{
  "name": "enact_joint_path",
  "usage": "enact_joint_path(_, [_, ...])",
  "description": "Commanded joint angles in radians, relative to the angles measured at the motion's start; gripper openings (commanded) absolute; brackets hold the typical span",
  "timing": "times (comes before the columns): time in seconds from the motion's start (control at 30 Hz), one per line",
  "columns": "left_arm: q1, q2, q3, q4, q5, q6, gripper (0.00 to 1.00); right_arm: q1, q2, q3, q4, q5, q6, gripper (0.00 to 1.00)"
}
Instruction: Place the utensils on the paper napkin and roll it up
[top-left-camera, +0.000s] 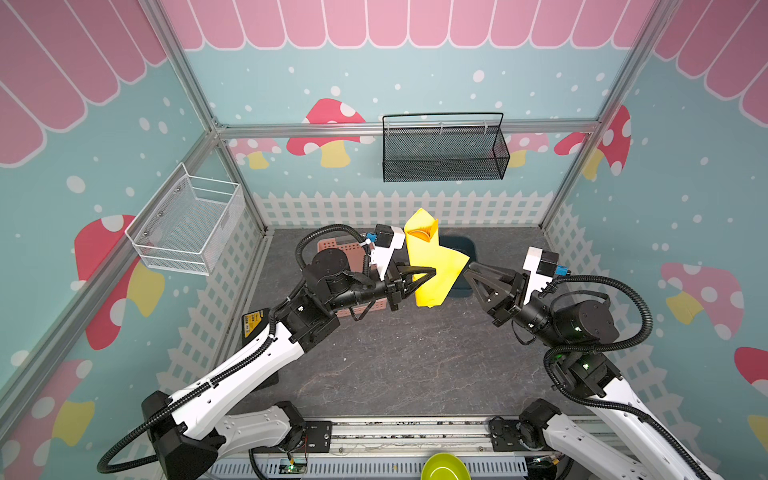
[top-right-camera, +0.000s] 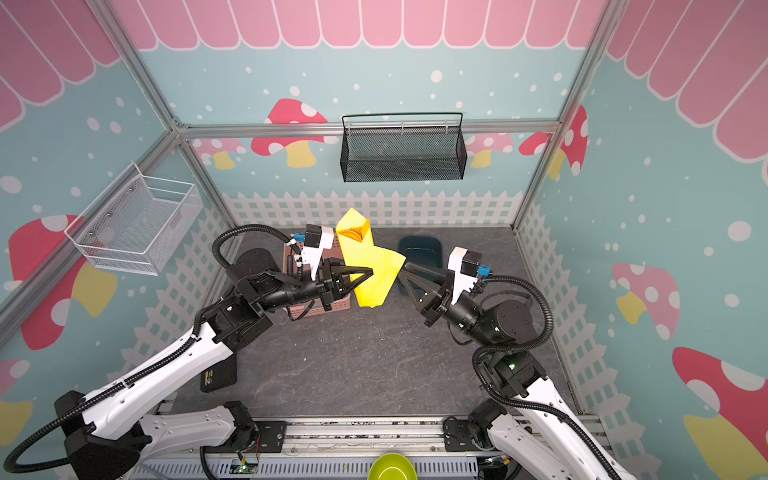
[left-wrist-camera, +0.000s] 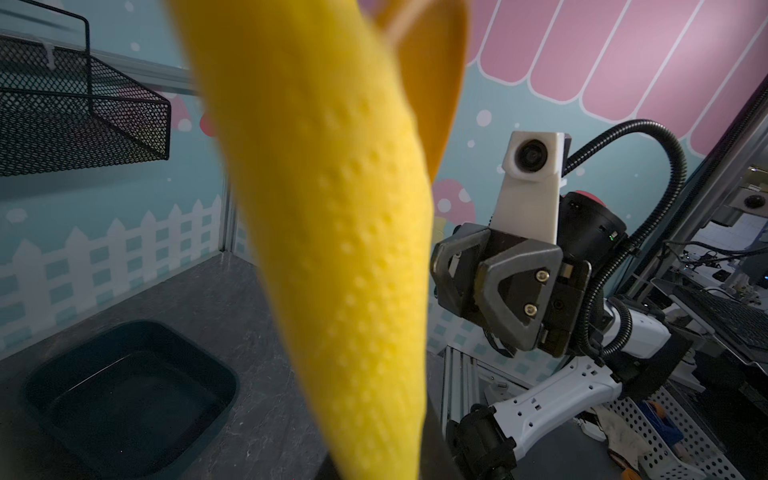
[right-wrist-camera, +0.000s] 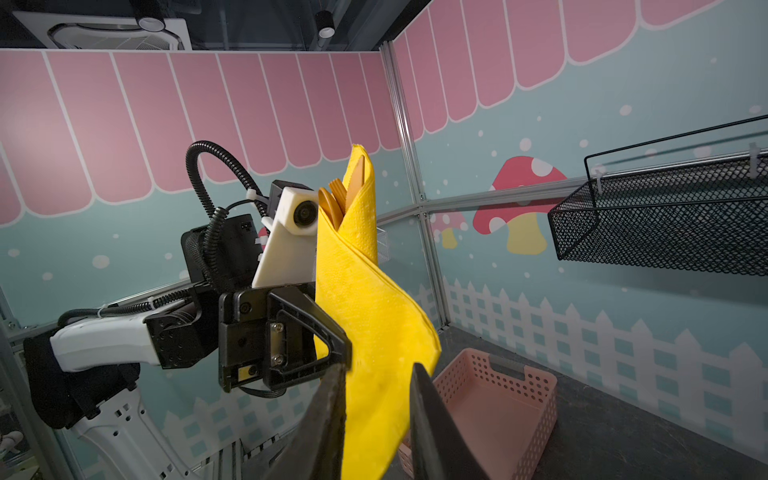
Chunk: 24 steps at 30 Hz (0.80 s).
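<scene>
Clamped mid-length in the closed left jaws: the paper napkin (top-left-camera: 432, 259), rolled, upright, clear of the surface (top-left-camera: 395, 357), above and just beside the pink basket (right-wrist-camera: 538, 409). Protruding from its top: the utensils (right-wrist-camera: 332, 203). Parted, loose lower flap between them: the right jaws.

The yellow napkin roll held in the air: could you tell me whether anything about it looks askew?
Yes. The paper napkin is only loosely rolled: one corner flap juts sideways toward the open right gripper instead of wrapping round. The left gripper pinches the roll roughly upright, with the utensils poking out of its open top.
</scene>
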Motion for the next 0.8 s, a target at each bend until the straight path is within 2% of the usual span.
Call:
enact_joint_path(0.0, [0.005,-0.002,0.026,-0.025,-0.038,0.024,0.04,-0.004,0.003,0.034,-0.011,-0.072,-0.032,0.29])
enact_joint_path(0.13, [0.005,0.005,0.027,-0.018,-0.025,0.018,0.04,-0.005,0.062,0.064,-0.012,-0.202,-0.030,0.30])
enact_joint_path(0.23, [0.005,0.013,0.028,0.002,0.021,0.008,0.04,-0.004,0.106,0.077,-0.009,-0.249,-0.014,0.33])
enact_joint_path(0.57, [0.005,0.008,0.017,0.031,0.073,-0.010,0.03,-0.004,0.136,0.090,-0.058,-0.221,-0.032,0.38])
enact_joint_path(0.77, [0.005,0.010,0.015,0.051,0.089,-0.021,0.03,-0.003,0.144,0.091,-0.060,-0.244,-0.032,0.39])
